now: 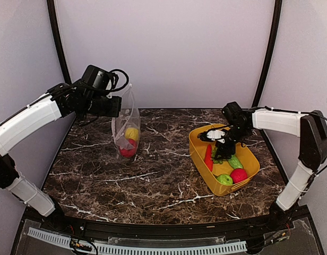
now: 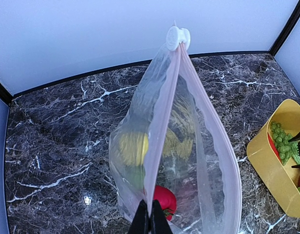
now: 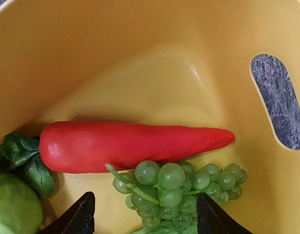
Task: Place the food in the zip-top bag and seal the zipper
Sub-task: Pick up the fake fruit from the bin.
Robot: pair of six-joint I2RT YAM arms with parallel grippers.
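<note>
We hold the bag (image 1: pixel 126 125) upright with our left claw (image 2: pixel 150 222) pinched tight on its zipper (image 2: pixel 165 102), a yellow piece (image 2: pixel 133 148) and a red piece (image 2: pixel 162 200) inside it, while our right claw (image 3: pixel 144 214) hangs spread over the grapes (image 3: pixel 179 185) and red pepper (image 3: pixel 130 146) lying in the yellow tub (image 3: pixel 140 58).

Dark marble table (image 1: pixel 153 180); yellow tub (image 1: pixel 197 153)

zip-top bag (image 2: pixel 213 170): bottom cut off by the lower edge
yellow food (image 2: pixel 133 148): blurred behind the plastic, kind unclear
grape bunch (image 3: pixel 172 175): lowest grapes just above the lower edge
green fruit (image 3: pixel 13 207): mostly outside the corner
</note>
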